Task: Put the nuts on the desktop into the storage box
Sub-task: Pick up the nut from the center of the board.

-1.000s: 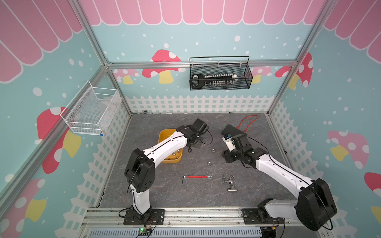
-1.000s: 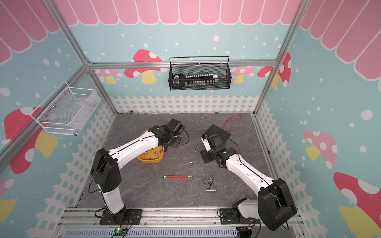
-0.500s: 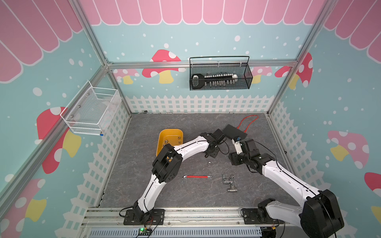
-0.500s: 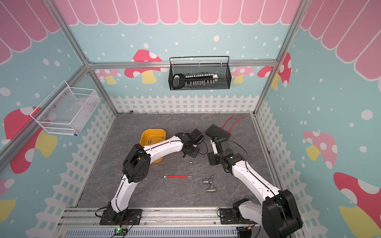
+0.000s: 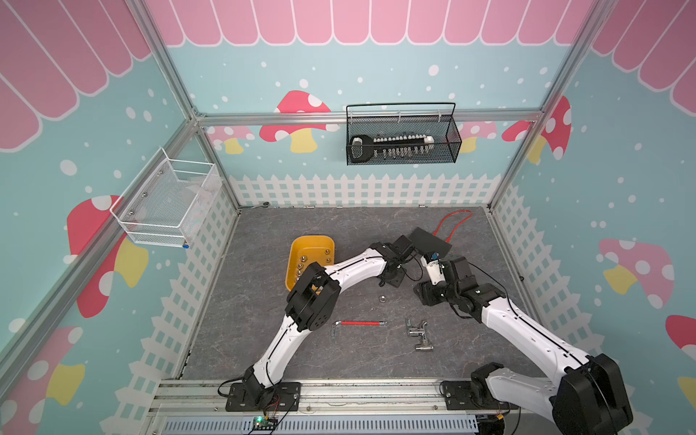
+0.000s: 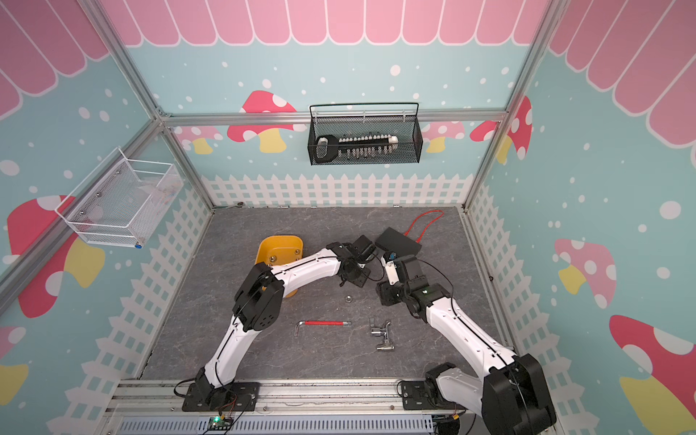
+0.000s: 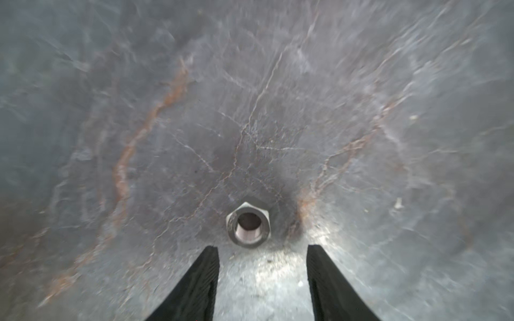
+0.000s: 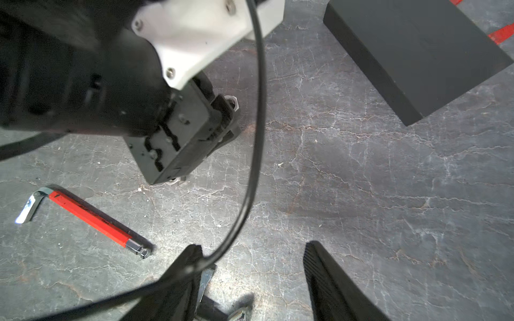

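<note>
Inside storage box, several nuts, left hand and right hand spread

- Robot lab test cell, dressed up as a playroom booth.
- Aluminium frame posts, printed mushroom-and-fence wall panels.
- White robot arms bolted to a rail at desktop front edge.
- Mesh baskets hung on back and side walls.
</note>
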Available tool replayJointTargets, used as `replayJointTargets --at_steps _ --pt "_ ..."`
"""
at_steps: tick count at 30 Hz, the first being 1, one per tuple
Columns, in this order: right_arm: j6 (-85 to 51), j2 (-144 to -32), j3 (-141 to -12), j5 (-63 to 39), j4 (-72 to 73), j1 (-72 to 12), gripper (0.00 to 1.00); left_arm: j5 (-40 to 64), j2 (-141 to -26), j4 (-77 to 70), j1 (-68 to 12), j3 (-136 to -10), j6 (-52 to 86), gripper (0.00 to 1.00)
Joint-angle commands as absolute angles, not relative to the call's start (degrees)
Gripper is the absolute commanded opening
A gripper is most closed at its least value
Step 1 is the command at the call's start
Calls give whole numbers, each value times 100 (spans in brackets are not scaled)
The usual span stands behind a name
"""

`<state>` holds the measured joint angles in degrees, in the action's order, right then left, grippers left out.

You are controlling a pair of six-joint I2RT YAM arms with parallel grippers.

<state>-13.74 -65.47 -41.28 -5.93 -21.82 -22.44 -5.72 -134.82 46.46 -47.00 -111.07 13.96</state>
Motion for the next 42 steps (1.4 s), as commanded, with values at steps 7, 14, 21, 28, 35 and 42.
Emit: replayJointTargets --at_steps 7,14,21,28,35,42 --pt "-1291 -6473 -4043 -689 -2131 -2206 64 -554 -13814 4636 -4685 -11496 1398 55" --pt "-1285 -6494 -4040 -671 -2115 -2202 63 -569 -13847 4654 -4672 -11462 1380 51" --pt "-1286 -6484 -4030 -677 -2101 -2202 61 -694 -13904 4649 -4623 -11411 1397 38" --pt "-1275 -6503 -4033 -697 -2092 -2206 60 -758 -13969 4641 -4623 -11420 1406 29" --pt "-1258 -6514 -4063 -758 -2075 -2206 60 -1268 -13613 4652 -4607 -11386 1389 24" --pt "-1101 -6696 -4118 -1237 -1998 -2230 60 -1798 -12160 4652 -4159 -10610 1474 26"
